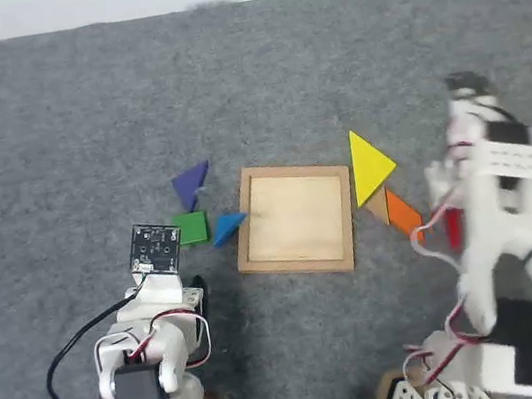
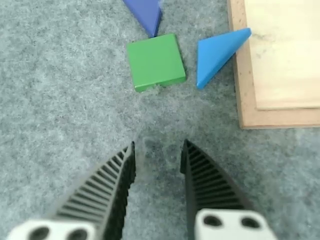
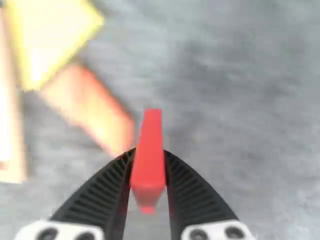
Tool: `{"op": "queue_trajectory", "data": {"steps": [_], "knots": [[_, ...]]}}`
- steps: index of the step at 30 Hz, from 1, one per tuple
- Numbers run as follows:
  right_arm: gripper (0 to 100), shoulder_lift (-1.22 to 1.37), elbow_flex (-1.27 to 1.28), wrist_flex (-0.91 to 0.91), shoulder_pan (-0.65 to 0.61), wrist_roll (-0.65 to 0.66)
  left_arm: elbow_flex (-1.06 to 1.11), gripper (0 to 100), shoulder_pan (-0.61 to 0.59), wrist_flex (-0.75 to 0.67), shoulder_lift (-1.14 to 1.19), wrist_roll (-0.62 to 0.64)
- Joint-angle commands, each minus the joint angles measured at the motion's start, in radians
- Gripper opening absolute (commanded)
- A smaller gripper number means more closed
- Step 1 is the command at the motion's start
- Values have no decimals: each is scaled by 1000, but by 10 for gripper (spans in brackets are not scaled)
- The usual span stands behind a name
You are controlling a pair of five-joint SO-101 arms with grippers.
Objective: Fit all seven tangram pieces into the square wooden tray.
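Right claw (image 3: 149, 153) grips the red piece (image 3: 151, 131) edge-up between its jaws.

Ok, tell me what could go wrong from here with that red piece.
The right gripper pinches the red piece edge-on, so it may twist or slip. The yellow triangle and orange piece lie beside the tray, where the swing over could knock them.

The left gripper (image 2: 157, 150) hangs over grey carpet (image 2: 60, 100), its ribbed black fingers (image 2: 117, 180) parted with nothing between them. Ahead lies a green square (image 2: 155, 61), a dark blue piece (image 2: 146, 12) at its far corner (just about touching), and a light blue triangle (image 2: 216, 54) whose tip rests on the wooden tray's rim (image 2: 247, 100).
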Motion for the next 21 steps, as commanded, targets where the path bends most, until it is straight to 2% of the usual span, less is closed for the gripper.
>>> {"op": "queue_trajectory", "data": {"steps": [1, 6, 11, 16, 21], "knots": [[6, -41, -158, 77, -220, -92, -16, 148, -2, 5, -17, -3], [6, 134, -365, 104, -441, -204, -16, 148, -2, 5, -17, -3], [6, 387, -565, 113, -602, -259, -16, 148, -2, 5, -17, -3], [6, 578, -710, 111, -716, -299, -16, 148, -2, 5, -17, -3], [6, 661, -789, 114, -765, -331, -16, 148, -2, 5, -17, -3]]}}
